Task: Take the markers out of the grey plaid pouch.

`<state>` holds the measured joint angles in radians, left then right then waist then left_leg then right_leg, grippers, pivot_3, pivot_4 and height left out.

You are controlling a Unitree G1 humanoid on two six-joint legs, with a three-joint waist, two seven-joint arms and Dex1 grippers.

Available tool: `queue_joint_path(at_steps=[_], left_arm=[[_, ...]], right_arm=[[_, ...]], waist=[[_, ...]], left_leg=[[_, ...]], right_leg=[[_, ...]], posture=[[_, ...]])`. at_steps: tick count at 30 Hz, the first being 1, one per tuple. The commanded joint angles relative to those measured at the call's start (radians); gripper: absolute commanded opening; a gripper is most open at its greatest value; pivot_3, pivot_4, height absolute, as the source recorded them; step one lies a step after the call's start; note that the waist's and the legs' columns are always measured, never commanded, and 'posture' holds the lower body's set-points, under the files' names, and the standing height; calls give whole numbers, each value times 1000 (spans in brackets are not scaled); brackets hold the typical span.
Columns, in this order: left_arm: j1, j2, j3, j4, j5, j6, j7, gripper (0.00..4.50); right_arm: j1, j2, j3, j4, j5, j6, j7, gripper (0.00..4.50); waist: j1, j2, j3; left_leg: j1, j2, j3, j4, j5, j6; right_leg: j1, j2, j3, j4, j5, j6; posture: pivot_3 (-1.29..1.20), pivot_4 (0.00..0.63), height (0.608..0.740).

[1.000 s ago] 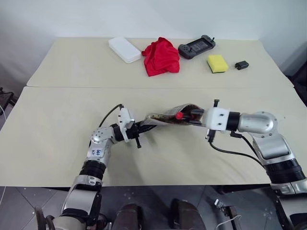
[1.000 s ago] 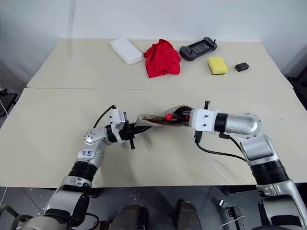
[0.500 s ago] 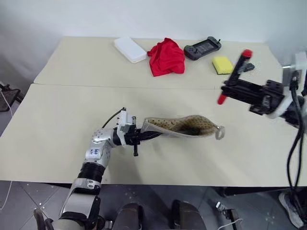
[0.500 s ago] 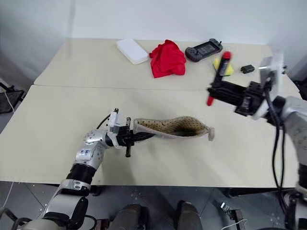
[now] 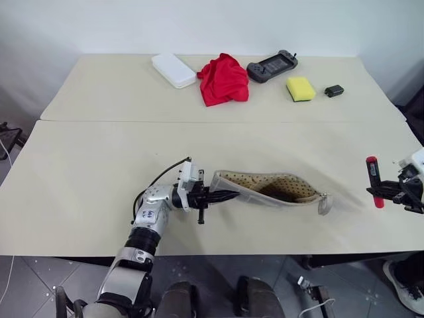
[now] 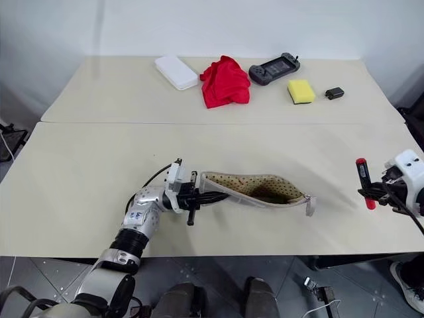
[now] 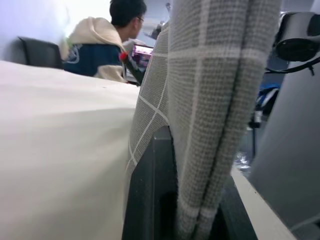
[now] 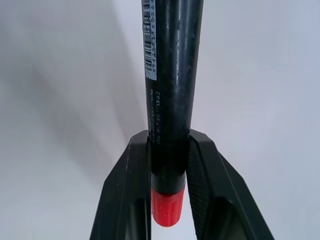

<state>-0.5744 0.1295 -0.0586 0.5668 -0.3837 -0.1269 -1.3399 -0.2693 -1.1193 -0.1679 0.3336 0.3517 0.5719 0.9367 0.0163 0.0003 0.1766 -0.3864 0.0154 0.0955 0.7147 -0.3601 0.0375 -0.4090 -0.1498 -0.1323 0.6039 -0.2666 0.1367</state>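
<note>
Beige bench (image 5: 86, 172) surface is carrying the grey plaid pouch (image 5: 268, 189), which is lying near its front edge with the mouth gaping. Left claw (image 5: 222, 196) is clamping shut on the pouch's left end. Right claw (image 5: 384, 192), well apart at the bench's right edge, is gripping a black marker (image 5: 373, 180) with red ends.

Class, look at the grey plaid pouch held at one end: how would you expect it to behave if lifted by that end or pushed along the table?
The pouch is probably floppy: the left gripper pinches one end while the rest sags onto the table. It likely weighs little, being thin fabric with its mouth gaping. Pushed, it would probably crumple rather than slide.
</note>
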Motion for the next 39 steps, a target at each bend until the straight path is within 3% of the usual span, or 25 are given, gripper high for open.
queue_joint_path(at_steps=[1, 6, 10, 15, 22, 25, 33, 39], left_arm=[[25, -4, -6, -15, 10, -19, 12, 0], [35, -9, -7, -33, 3, -30, 7, 0], [25, -3, -1, -21, 5, -45, 6, 0], [25, 7, 9, -8, 9, -76, 14, 0], [47, 13, 13, 18, 49, -213, 45, 0], [62, -2, 17, 14, 46, -219, 78, 0], [83, -2, 4, 14, 46, -210, 90, 0], [75, -7, 1, 22, 49, -205, 93, 0]], right_arm=[[-56, 34, 43, 36, -33, 56, -10, 575], [-169, 88, 89, 166, -114, 90, -72, 575], [-215, 76, 98, 171, -103, 97, 28, 1870], [-230, 36, 16, 117, -60, -22, 145, 3535], [-239, -23, -89, -263, 149, 44, 338, 3535], [-248, -22, -59, -491, 242, 119, 354, 2886], [-272, 56, 68, -796, 324, 148, 308, 177], [-276, 68, 200, -801, 233, 176, 242, 33]], waist=[[0, 1, -1], [-3, 1, -1], [-4, 1, -1], [-5, 3, -1], [-4, 5, -2], [-3, 5, -2], [1, 7, -3], [1, 8, -3]], left_leg=[[0, 0, 0, 0, 0, 0], [0, 0, -1, 1, 0, 0], [0, 0, 0, 1, 0, 0], [0, 0, 0, 1, 0, 0], [0, 1, -1, 1, 0, 0], [0, 4, -2, 1, 0, 0], [0, 5, -2, 1, -1, 0], [0, 4, -1, 1, -1, 0]], right_leg=[[0, 0, 0, 0, 0, 0], [1, 0, 0, 0, 1, 0], [1, 0, 0, -1, 2, 0], [1, 0, 0, 0, 2, 0], [0, 0, 0, -1, 2, 0], [1, 0, 0, -1, 2, 0], [0, -1, 0, -2, 2, 0], [0, -1, 0, -2, 2, 0]], posture=[[0, 150, 740], [0, 150, 740], [0, 150, 740], [0, 150, 740], [0, 150, 740], [0, 150, 740], [0, 150, 740], [0, 150, 740]])
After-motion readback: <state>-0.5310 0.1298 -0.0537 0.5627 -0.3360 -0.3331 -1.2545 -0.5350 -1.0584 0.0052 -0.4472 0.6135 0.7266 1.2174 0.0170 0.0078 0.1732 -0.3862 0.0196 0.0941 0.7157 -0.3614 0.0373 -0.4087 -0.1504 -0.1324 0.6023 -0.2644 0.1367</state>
